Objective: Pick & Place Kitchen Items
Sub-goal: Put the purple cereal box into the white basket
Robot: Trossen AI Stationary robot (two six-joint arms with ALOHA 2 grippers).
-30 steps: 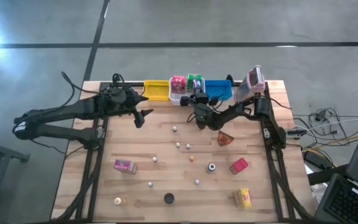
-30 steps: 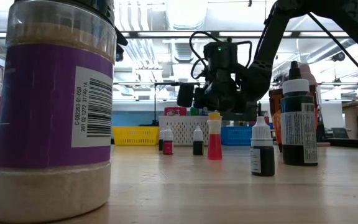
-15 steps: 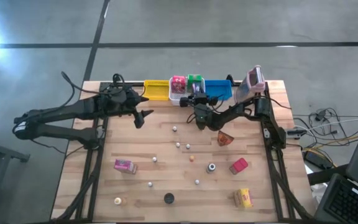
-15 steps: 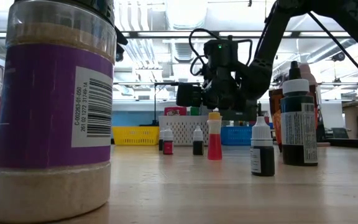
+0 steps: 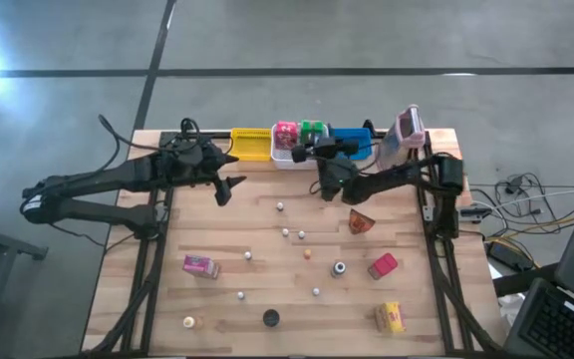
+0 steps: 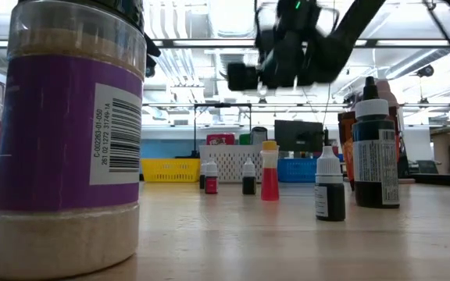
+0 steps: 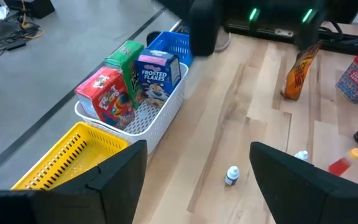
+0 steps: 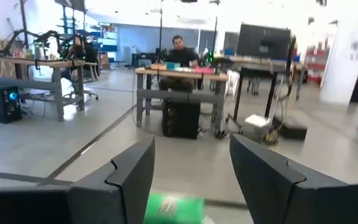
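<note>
- In the low view a big purple-labelled jar [image 6: 69, 140] fills our left side and hides much of the table behind it.
- The right gripper [image 5: 307, 152] hangs raised over the white bin [image 5: 289, 158], jaws parted and empty; its wrist view catches only a green box [image 8: 174, 210], cut off at the edge.
- The left gripper [image 5: 229, 186] waits at the yellow bin's [image 5: 250, 147] seven o'clock, jaws spread, nothing held.
- From the left wrist we see three packets upright in the white bin: red [image 7: 107, 98], green [image 7: 127, 62], blue [image 7: 156, 73].
- Loose items lie well apart from both jaws: a pink packet [image 5: 200, 265], a red one [image 5: 383, 265], a yellow one [image 5: 390, 318], and small bottles we can barely make out.
</note>
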